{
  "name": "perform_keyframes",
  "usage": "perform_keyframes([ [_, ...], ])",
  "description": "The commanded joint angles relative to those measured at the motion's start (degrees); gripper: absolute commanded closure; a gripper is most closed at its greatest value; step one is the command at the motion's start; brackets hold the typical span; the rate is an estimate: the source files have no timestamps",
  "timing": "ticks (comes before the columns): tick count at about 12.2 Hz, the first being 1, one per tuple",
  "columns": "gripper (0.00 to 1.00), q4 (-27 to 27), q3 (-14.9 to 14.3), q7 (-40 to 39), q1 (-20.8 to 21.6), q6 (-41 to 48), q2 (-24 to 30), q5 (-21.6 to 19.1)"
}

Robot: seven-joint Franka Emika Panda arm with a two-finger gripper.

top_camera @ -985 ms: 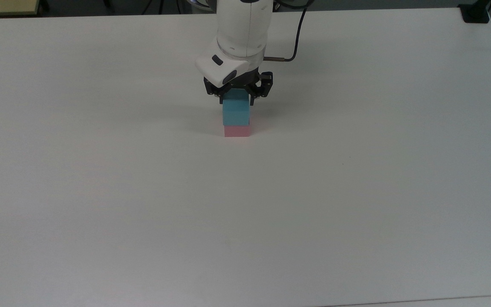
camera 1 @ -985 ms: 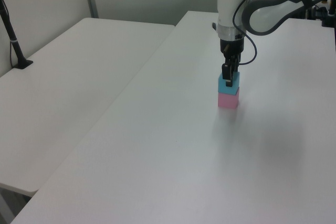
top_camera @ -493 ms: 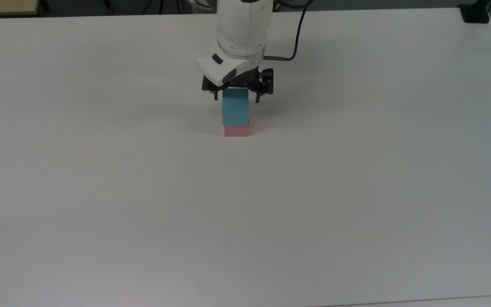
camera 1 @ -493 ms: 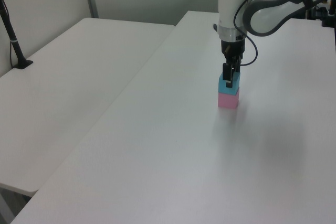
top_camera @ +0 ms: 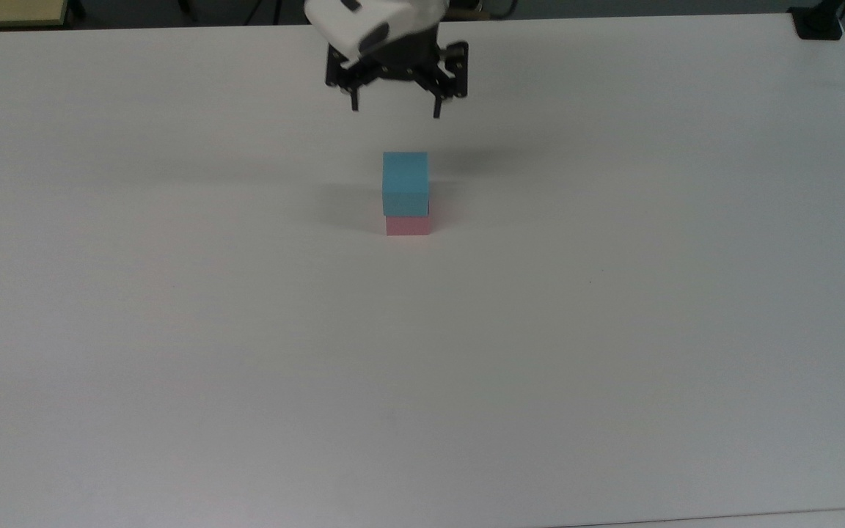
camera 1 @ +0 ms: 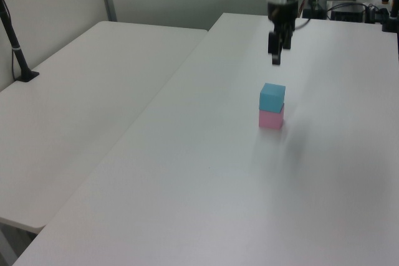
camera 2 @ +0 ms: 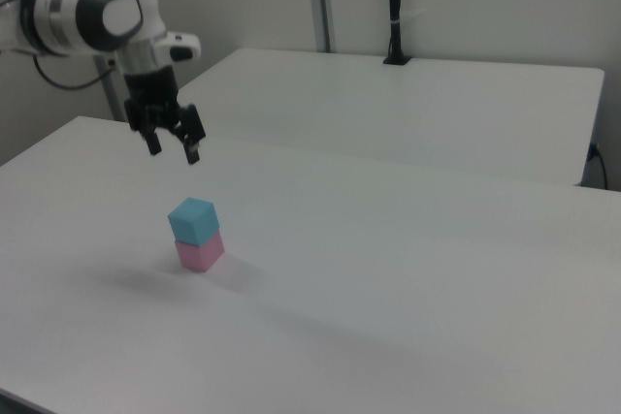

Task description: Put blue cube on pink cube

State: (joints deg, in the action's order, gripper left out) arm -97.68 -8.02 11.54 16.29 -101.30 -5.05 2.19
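Top view: my gripper [top_camera: 394, 111] hangs spread and empty at upper centre, above the blue cube [top_camera: 405, 182] sitting on the pink cube [top_camera: 408, 226]. Left view: the stack is right of centre. Right view: the stack lies left of centre.

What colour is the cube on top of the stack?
Light blue; clearest in the top view.

We see bare table [top_camera: 613, 330] on every side of the blue cube [top_camera: 405, 182] stacked on the pink cube [top_camera: 408, 225], the only obstacle.
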Motion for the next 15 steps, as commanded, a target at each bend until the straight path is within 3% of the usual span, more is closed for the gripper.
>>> perform_keyframes([
  [1,0.00,8.45,-0.15,-3.51,-3.45,7.76,-0.49,0.97],
  [4,0.00,10.40,0.37,-11.26,-8.45,10.59,-0.14,0.62],
  [8,0.00,13.04,0.46,-15.14,-10.65,15.08,0.21,0.10],
  [9,0.00,13.04,1.51,-15.14,-13.19,14.91,0.65,-0.43],
  [11,0.00,13.04,8.43,-13.92,-18.81,15.08,0.65,-0.96],
  [12,0.00,12.95,10.20,-12.95,-19.79,15.17,0.74,-0.79],
  [15,0.00,12.87,10.13,-12.68,-19.80,15.17,0.92,-0.70],
])
